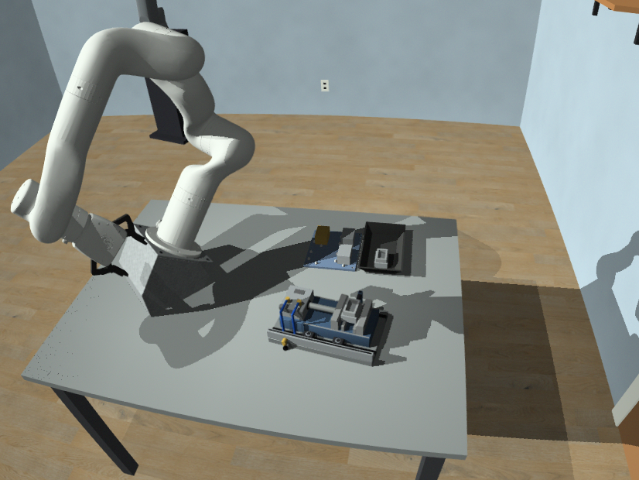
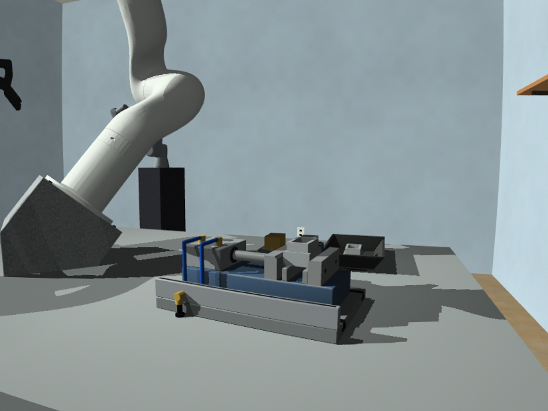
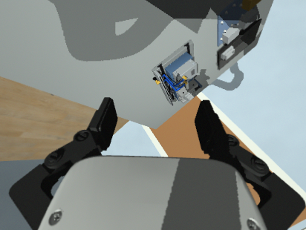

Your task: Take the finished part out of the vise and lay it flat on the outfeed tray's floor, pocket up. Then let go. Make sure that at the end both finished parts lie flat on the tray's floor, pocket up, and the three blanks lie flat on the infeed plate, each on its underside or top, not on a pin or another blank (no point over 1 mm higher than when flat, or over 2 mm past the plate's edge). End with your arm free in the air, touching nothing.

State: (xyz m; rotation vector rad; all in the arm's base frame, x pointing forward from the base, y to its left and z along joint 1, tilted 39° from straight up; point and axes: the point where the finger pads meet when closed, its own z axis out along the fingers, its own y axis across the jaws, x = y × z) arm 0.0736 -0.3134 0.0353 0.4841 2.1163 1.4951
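Observation:
The blue and grey vise [image 1: 326,323] sits on the grey table, right of middle. The finished part [image 1: 353,308], a grey block with a square pocket facing up, sits between the vise jaws; it also shows in the exterior view [image 2: 303,244]. The black outfeed tray [image 1: 384,247] lies behind the vise, and a similar small grey pocketed block [image 1: 381,256] is in it. My gripper [image 1: 117,247] [image 3: 156,109] is far to the left, beside the arm's base and off the table's left edge. It is open wide and empty. The vise [image 3: 178,78] shows small and distant in the wrist view.
A blue fixture plate [image 1: 335,250] lies left of the tray, carrying a grey block [image 1: 344,252] and a brown block [image 1: 323,234]. The arm's grey pedestal [image 1: 170,276] stands at the table's left. Blue hoses [image 2: 194,258] rise at the vise's left end.

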